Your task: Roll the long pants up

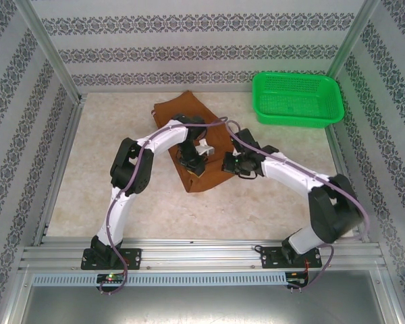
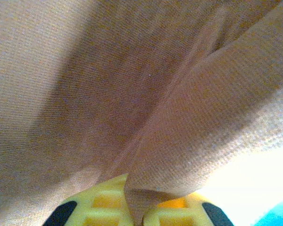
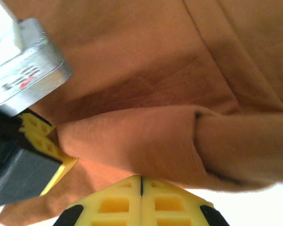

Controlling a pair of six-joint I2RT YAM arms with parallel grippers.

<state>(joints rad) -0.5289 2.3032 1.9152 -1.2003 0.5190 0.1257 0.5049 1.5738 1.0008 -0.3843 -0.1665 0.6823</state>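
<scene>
Pinching the long pants (image 1: 180, 108) thinly in the left tool (image 2: 135, 200), right tool (image 3: 141, 183) fully closed, the robot is risking fabric slipping and unrolling.

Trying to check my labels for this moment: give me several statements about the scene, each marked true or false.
1. The green basket sits at the far right of the table with nothing in it. True.
2. The long pants lie inside the basket. False: they lie bunched on the table, to the left of the basket.
3. The left gripper has a fold of the pants' fabric between its fingers. True.
4. The right gripper is wide open. False: its yellow fingers are pressed together, with a fold of fabric just beyond the tips.
5. Both arms reach in over the pants. True.
</scene>
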